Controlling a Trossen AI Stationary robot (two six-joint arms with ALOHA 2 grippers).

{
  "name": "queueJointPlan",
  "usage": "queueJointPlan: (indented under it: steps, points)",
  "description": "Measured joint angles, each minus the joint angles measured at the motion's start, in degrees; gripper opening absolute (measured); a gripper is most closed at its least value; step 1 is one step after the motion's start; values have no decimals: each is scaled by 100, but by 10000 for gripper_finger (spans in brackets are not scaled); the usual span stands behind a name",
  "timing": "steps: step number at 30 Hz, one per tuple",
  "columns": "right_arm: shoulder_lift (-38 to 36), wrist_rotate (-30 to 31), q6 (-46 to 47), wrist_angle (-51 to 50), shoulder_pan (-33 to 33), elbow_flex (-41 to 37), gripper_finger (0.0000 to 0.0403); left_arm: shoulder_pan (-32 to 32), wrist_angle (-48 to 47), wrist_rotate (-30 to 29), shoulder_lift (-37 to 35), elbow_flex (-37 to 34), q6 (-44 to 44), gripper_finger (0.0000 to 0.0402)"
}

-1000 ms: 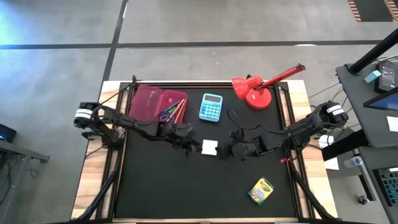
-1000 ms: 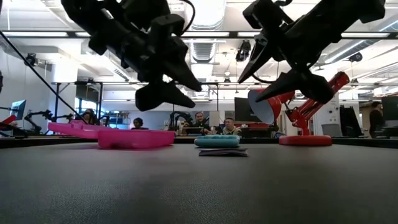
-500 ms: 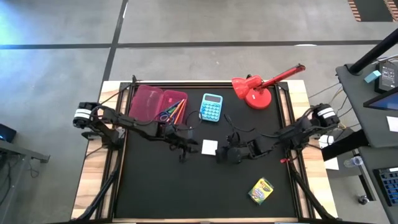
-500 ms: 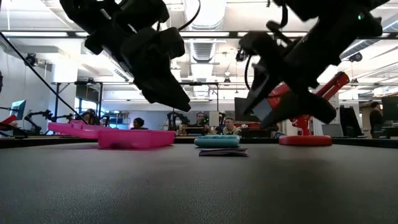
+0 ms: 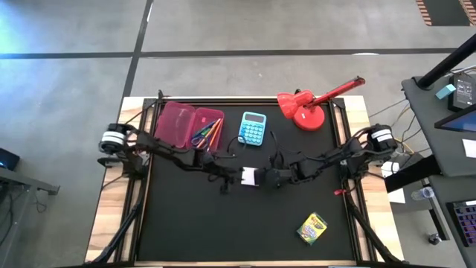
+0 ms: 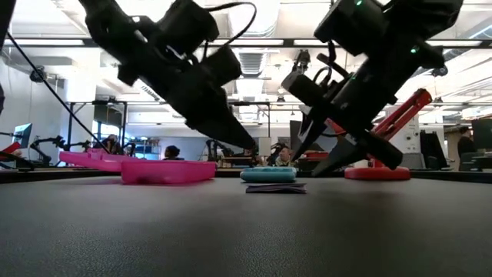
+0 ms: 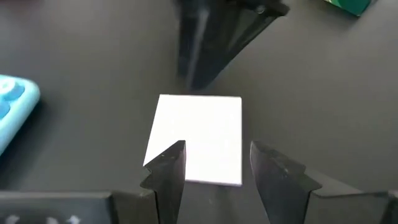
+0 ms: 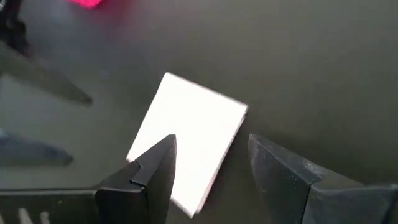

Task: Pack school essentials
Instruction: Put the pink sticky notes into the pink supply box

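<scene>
The white square pad [image 5: 251, 177] lies flat on the black mat at mid table. It also shows in the left wrist view [image 7: 199, 134], the right wrist view [image 8: 186, 134] and the low view [image 6: 275, 187]. My left gripper [image 5: 230, 177] [image 7: 214, 165] is open, just left of the pad and above it. My right gripper [image 5: 268, 177] [image 8: 211, 155] is open, just right of the pad and above it. The two face each other across the pad. The open pink pencil case [image 5: 190, 125] holds orange pencils and blue-handled scissors [image 5: 201, 136]. The crayon box [image 5: 312, 228] lies near the front right.
A light-blue calculator [image 5: 253, 128] lies behind the pad, and a red desk lamp [image 5: 305, 108] stands at the far right. The pink case sits at the far left. Bare mat stretches toward the near edge. People sit in the room beyond the table.
Both grippers have come down toward the white pad. The left one has moved a little toward the table's right, and the right one has reached toward the left and tipped its fingers downward. The pad has stayed where it was.
</scene>
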Motion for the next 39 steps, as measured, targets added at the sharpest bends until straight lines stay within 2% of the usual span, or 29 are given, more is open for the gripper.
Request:
queueJointPlan:
  steps: [5,24,28,39]
  points:
    - [11,-82,-106,25,-211,11,189,2,471,-24,489,19,202,164]
    - [110,-321,-819,108,-640,17,189,55,666,-231,1009,33,743,164]
    - [223,-654,-831,114,-674,17,189,55,652,-275,1125,25,789,164]
    - [299,-850,-872,205,-670,20,189,70,221,-295,1076,-239,945,164]
